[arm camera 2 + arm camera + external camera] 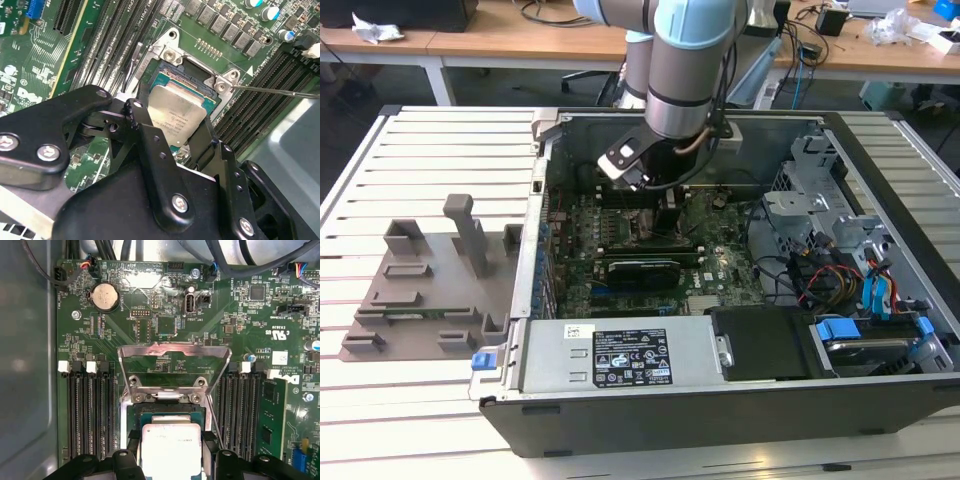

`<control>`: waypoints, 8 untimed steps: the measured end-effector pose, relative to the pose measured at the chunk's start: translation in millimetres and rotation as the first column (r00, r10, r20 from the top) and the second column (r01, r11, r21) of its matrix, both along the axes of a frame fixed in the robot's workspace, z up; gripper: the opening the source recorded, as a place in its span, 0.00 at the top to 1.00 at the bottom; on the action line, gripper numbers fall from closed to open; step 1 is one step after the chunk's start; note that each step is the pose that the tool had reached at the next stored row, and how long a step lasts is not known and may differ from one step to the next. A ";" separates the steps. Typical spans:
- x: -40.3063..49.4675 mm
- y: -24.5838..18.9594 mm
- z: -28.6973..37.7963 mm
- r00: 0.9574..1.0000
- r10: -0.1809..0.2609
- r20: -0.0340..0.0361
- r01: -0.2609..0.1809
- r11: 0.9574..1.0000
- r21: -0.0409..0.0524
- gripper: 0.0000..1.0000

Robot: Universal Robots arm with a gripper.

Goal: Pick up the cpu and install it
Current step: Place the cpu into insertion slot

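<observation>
Finding one: your end effector [172, 125] is closed on the cpu [177, 112]. In the second wrist view its black fingers [136, 114] bear on two opposite edges of the chip.

Finding two: the cpu, silver top upward, sits directly over the socket [165, 412] on the green motherboard [240, 305]. You cannot tell from these views whether it is seated or just above the contacts.

Finding three: in the first wrist view the metal load plate [175, 352] stands flipped open, away from the socket. Memory slots [87, 410] run along both sides of it.

Finding four: in the exterior view your arm [685, 70] reaches down into the open computer case [620, 420], which lies on the slatted bench [430, 160]. A grey fixture tray [415, 290] rests on the bench at the exterior view's left, just beside the case.
</observation>
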State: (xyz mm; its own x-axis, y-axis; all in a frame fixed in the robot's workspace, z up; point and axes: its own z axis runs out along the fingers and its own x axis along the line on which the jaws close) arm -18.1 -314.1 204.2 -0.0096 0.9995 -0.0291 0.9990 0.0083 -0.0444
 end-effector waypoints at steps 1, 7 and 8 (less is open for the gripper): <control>0.0 0.0 -1.0 1.000 0.000 0.000 0.000 1.000 0.000 0.45; 0.0 0.1 -5.0 1.000 0.000 0.000 0.000 1.000 0.000 0.45; 0.0 0.3 -5.9 1.000 0.000 0.000 0.000 1.000 0.000 0.45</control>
State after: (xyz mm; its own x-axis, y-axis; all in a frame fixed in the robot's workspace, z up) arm -18.2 -313.8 198.3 -0.0091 0.9995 -0.0290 0.9990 0.0078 -0.0445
